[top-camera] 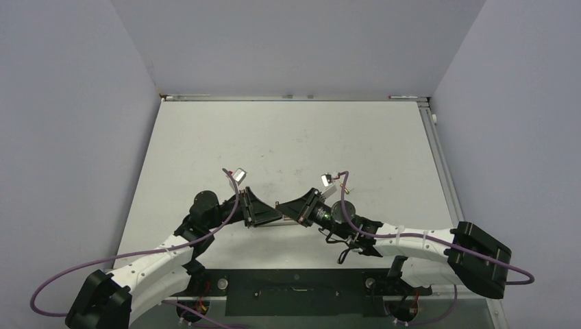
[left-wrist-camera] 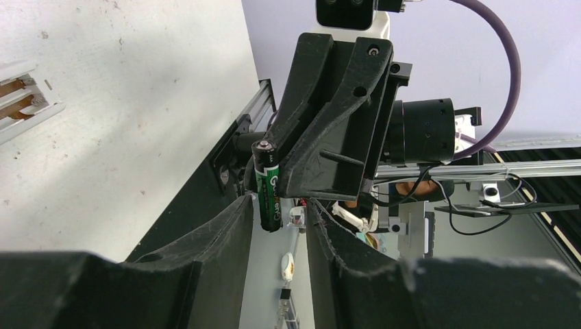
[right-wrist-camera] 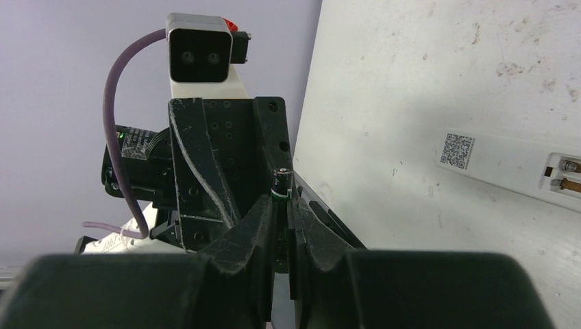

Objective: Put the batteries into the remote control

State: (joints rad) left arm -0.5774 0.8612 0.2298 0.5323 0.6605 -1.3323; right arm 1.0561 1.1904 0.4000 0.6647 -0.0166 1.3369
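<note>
The likeliest failure here was a dropped battery (left-wrist-camera: 268,190) in the hand-over. It hung in the air over the near middle of the counter (top-camera: 274,137), clamped near its upper end by the right gripper (right-wrist-camera: 282,205), and only its lower end reached down to the left gripper (left-wrist-camera: 279,214). If the right one let go before the left had a firm pinch, the battery would probably fall and roll away (a small smooth cylinder does that readily); if the left one closed off-centre, on the very tip, it could lever the battery askew or squeeze it out. The two grippers stood very close together, so a bump between them was a further risk, I judged. A later hazard was polarity; turned the wrong way, the battery would not seat in the remote (right-wrist-camera: 507,168).

The right gripper was closed tight on the black-and-green battery, its jaws pressed to the sides. The left gripper was partly open, its jaws apart with a gap wider than the battery, and it held nothing; the battery's lower end sat just beside one finger, and I could not tell whether it touched. The remote lay flat on the counter close by the grippers, its bay (right-wrist-camera: 563,175) open at one end; something copper-coloured showed inside, though whether a contact or the second battery I could not tell.
</note>
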